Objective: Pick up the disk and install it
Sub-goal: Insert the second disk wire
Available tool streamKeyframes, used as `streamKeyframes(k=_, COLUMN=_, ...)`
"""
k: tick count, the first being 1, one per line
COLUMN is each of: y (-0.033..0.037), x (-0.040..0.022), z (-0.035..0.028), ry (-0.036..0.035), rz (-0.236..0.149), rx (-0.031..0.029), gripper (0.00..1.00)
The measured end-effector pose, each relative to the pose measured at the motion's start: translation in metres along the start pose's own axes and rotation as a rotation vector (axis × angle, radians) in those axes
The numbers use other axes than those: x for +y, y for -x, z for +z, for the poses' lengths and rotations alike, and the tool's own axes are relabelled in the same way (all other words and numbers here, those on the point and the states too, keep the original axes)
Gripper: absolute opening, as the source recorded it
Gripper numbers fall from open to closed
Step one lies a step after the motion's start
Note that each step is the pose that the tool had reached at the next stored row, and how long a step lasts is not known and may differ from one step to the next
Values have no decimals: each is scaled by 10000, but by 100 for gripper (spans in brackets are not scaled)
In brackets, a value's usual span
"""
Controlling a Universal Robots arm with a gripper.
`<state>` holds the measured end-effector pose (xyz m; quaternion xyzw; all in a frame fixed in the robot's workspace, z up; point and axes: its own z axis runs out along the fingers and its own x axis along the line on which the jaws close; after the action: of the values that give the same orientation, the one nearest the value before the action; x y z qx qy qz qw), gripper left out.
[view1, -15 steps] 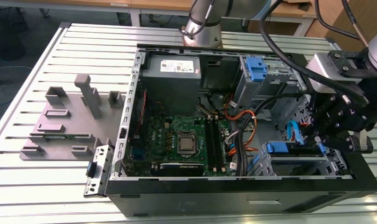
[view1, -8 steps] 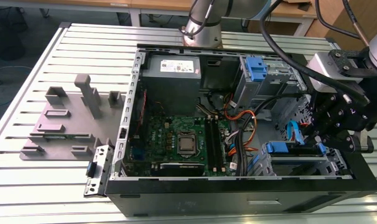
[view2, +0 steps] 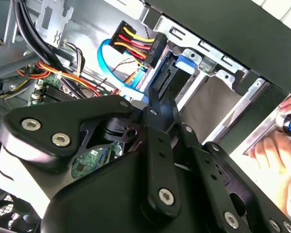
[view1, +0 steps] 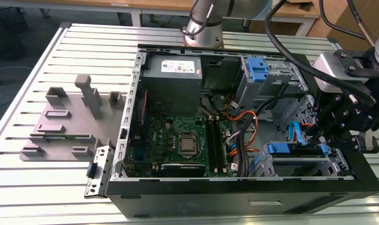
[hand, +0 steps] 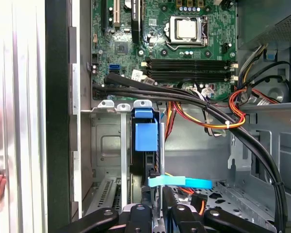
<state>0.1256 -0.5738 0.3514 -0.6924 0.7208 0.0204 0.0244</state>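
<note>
Already in the bay: disk, with the gripper at its outer end.
Seen in the exterior view, the disk (view1: 280, 148) is lodged on edge in the drive cage (view1: 305, 164), its long axis laid from nine to three o'clock. At its three o'clock end the gripper (view1: 324, 142) is drawn narrow but, it is judged, not clamped on it.

surface (view1: 33, 187): slatted metal, carries open black case (view1: 239, 199)
inside case: green motherboard (view1: 177, 136), grey power supply (view1: 177, 82), orange cables (view1: 249, 115)
exterior view's left: grey fixture (view1: 64, 124)
</note>
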Motion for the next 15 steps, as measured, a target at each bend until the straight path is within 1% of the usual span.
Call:
streamKeyframes(k=5, y=5, x=-13, z=-2, ry=4, rz=1, rx=-1, gripper=24)
streamKeyframes(k=7, y=7, x=-13, z=-17, ry=8, rz=2, rx=2, gripper=24)
streamKeyframes(k=13, y=18, x=-14, z=-92, ry=11, rz=1, rx=1, gripper=24)
streamKeyframes(k=15, y=20, x=-14, z=-94, ry=11, rz=1, rx=-4, gripper=24)
